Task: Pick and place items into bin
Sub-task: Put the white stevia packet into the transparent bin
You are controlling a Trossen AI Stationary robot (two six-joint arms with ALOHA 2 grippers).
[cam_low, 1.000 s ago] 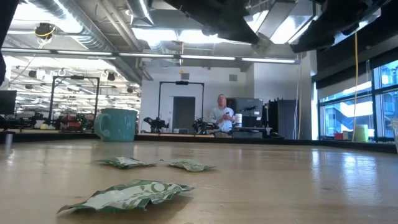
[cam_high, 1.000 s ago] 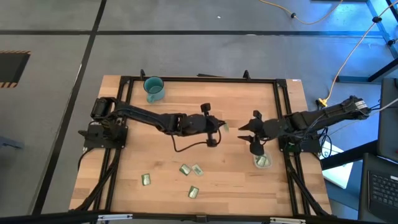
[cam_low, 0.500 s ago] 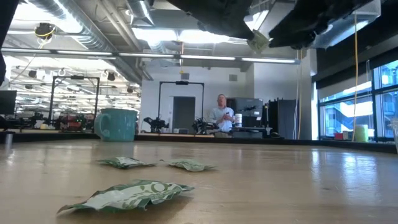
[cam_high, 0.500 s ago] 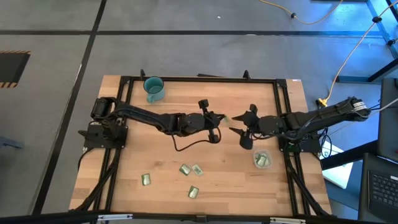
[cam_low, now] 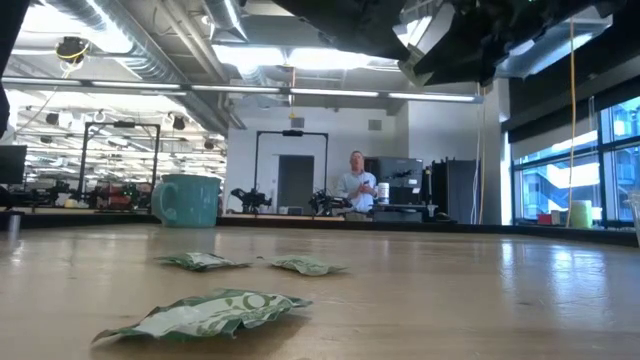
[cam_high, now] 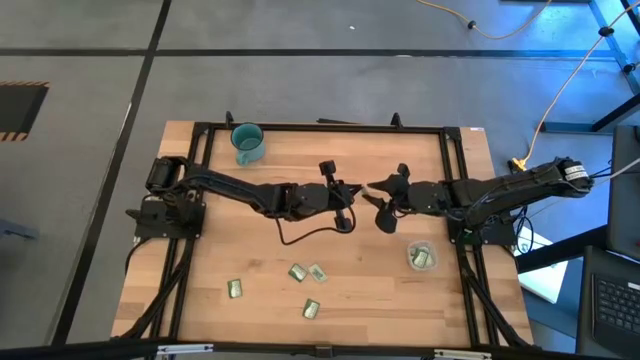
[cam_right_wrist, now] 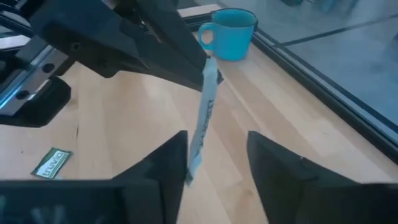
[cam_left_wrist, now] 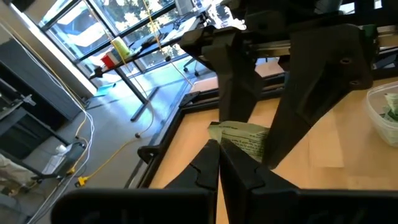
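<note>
My left gripper (cam_high: 352,193) is shut on a pale green packet (cam_left_wrist: 244,139) held over the middle of the table. My right gripper (cam_right_wrist: 217,138) is open, with one finger on each side of that packet (cam_right_wrist: 204,118). The bin (cam_high: 420,257), a clear cup with green packets inside, stands near the table's right edge. Several more packets (cam_high: 297,272) lie flat on the near half of the table. My left gripper pinches the packet's near end (cam_left_wrist: 225,140) between its two fingertips, coming almost level from the table's left. The packet sticks out past the fingertips toward the right arm. It stands on edge, its free end (cam_right_wrist: 194,168) lower, clear of the table.
A teal mug (cam_high: 247,142) stands at the far left of the table. Loose packets (cam_low: 205,312) lie close to the low camera. A black frame (cam_high: 455,200) runs round the table. A person (cam_low: 357,185) stands far back in the room.
My right gripper has left its place above the bin and gone toward the table's left and far side, up to my left gripper. Its fingers now stand around the held packet. My left gripper has stayed in place and turned its wrist a little.
</note>
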